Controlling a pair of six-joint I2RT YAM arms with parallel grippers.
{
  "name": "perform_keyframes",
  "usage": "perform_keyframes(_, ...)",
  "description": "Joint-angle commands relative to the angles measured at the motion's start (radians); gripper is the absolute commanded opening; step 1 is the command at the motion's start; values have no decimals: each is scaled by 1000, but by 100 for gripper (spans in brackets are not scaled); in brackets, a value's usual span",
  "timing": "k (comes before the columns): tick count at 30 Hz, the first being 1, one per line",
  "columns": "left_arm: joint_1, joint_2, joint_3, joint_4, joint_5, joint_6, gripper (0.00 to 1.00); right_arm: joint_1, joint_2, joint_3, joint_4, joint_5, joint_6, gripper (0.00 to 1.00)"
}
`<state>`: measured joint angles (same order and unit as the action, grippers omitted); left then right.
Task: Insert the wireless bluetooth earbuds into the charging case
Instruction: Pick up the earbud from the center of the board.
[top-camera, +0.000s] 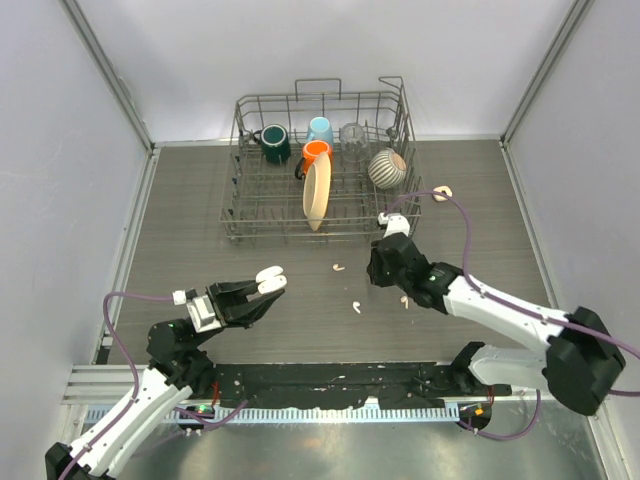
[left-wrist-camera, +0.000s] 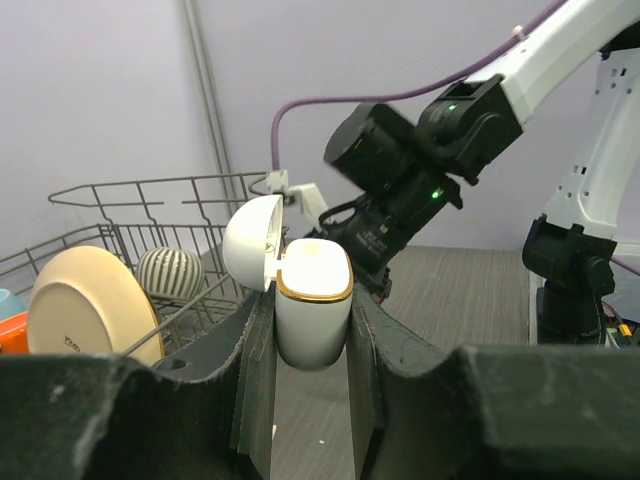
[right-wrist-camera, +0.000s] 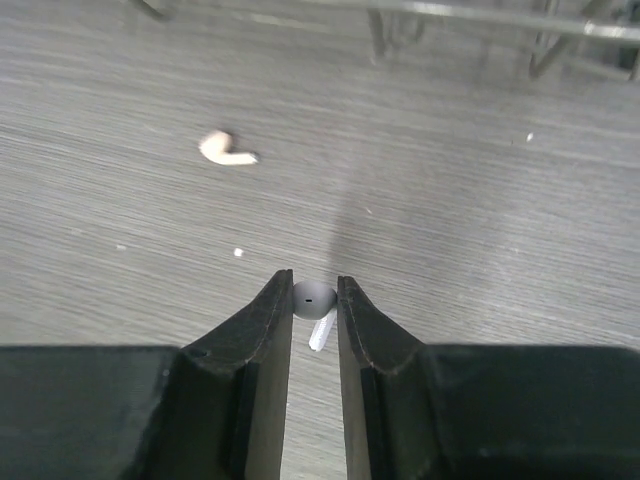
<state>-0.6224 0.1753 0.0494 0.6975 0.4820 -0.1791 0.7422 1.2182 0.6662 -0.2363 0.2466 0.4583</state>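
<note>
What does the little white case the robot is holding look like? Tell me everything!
The charging case is small, white, glossy and rounded, with a gold band around its rim. Its hinged lid stands open, tipped sideways. The left gripper pinches its sides, holding it upright above the table.

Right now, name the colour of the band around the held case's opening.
Gold, on the white charging case; the left wrist view shows it best.
</note>
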Motion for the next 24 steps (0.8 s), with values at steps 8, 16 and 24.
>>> perform_keyframes(8,0,50,-28,62,-51,-2,0,282,-264,4,222,351,-55,1)
perform_keyframes(16,0,70,-26,79,-60,-2,0,473,-313,33,521,503,-278,1)
perform_keyframes(24,0,92,-23,89,-66,7,0,628,-224,90,770,523,-481,1)
